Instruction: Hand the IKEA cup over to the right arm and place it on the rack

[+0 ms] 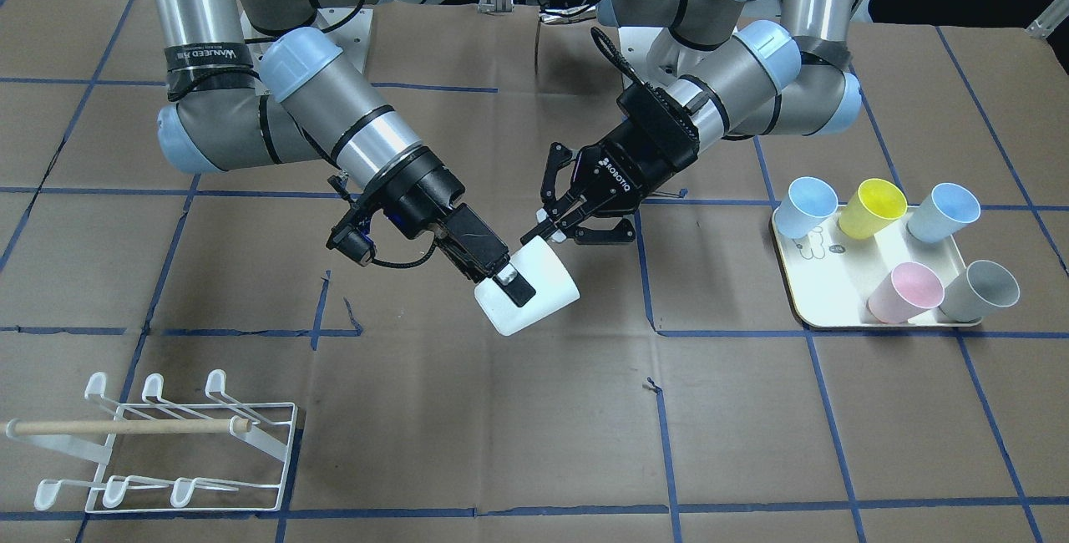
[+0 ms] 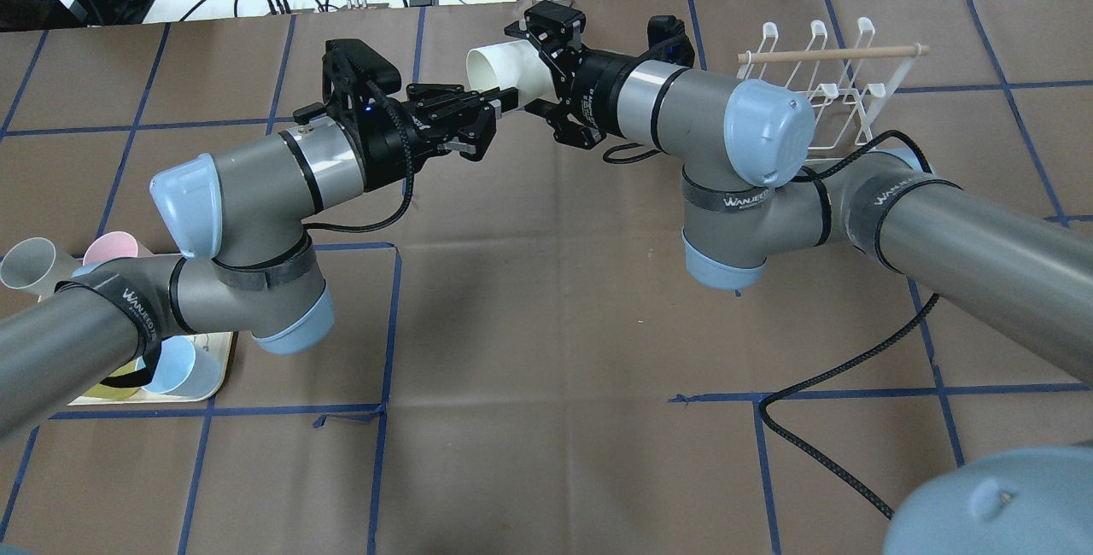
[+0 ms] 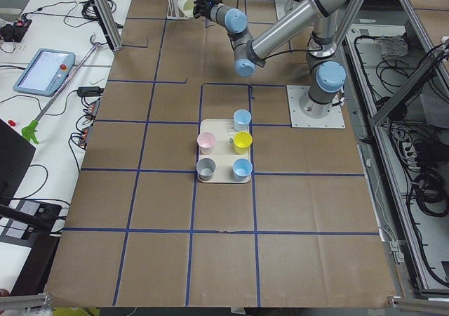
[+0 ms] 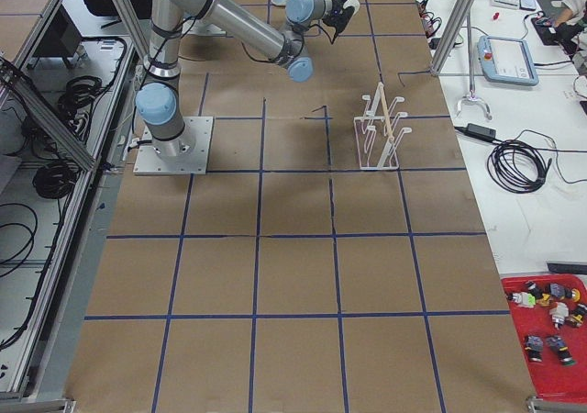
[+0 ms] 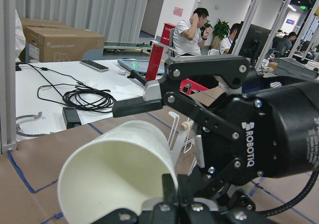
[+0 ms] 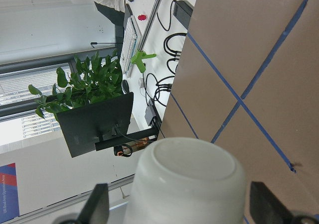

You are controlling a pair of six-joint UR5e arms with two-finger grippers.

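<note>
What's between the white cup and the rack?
Only bare brown table with blue tape lines lies between the white cup and the rack; the front-facing view shows it.

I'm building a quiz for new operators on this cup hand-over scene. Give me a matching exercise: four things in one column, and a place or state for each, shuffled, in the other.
Things
1. white plastic cup
2. white wire rack
3. cream rectangular tray
4. grey plastic cup

Places or states
a. carries five pastel cups
b. in the air, touching no surface below
c. prongs all bare
d. stands at a tray corner

Pairs: 1-b, 2-c, 3-a, 4-d
</note>
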